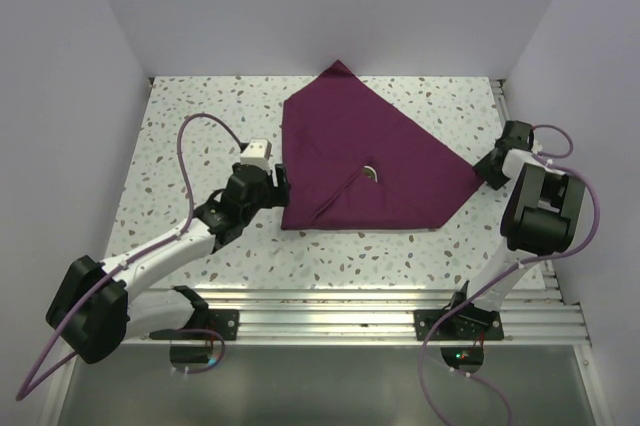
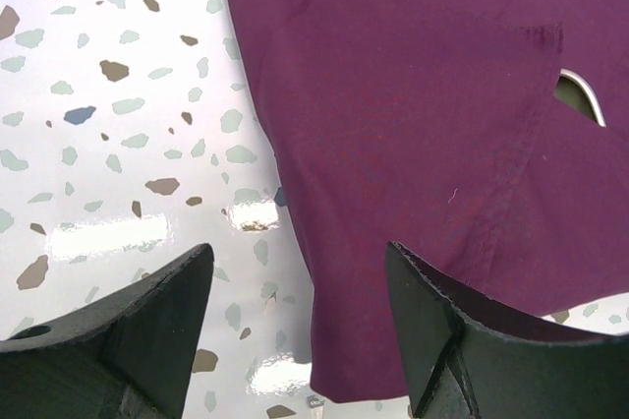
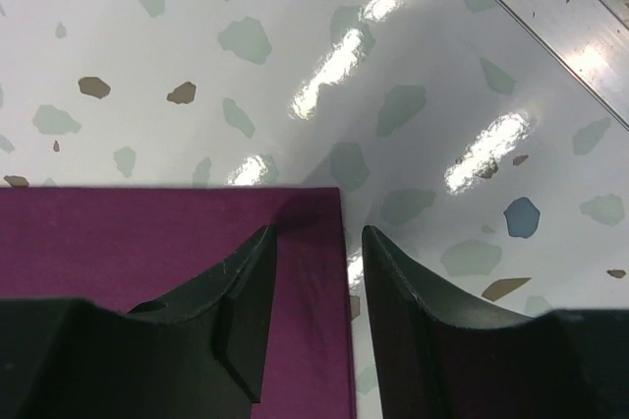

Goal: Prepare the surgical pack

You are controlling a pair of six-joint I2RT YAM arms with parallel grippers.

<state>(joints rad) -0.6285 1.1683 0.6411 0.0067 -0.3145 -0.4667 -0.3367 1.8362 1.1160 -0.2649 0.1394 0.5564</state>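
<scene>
Far left of the overhead view, the left claw hovers well above the speckled bench, right at the left edge of the purple cloth. Its own camera shows it spread wide, with one finger over bare bench and the other over the cloth's lower corner. The hem runs between them and nothing is gripped.

Centre frame, the cloth lies flat as a half-made wrap. Its flaps meet along a seam, and a sliver of the steel tray glints through a small gap. Everything else inside is covered.

On the right, the right claw is down at the cloth's right-hand point. Its jaws are partly spread and straddle that corner, one finger above fabric and one above bench, with no pinch visible.

This looks like the wrapping step, with the right corner up next. The claw has to close on that thin, flat edge, lift it slightly, then carry it leftward across the tray without dragging the bundle.
</scene>
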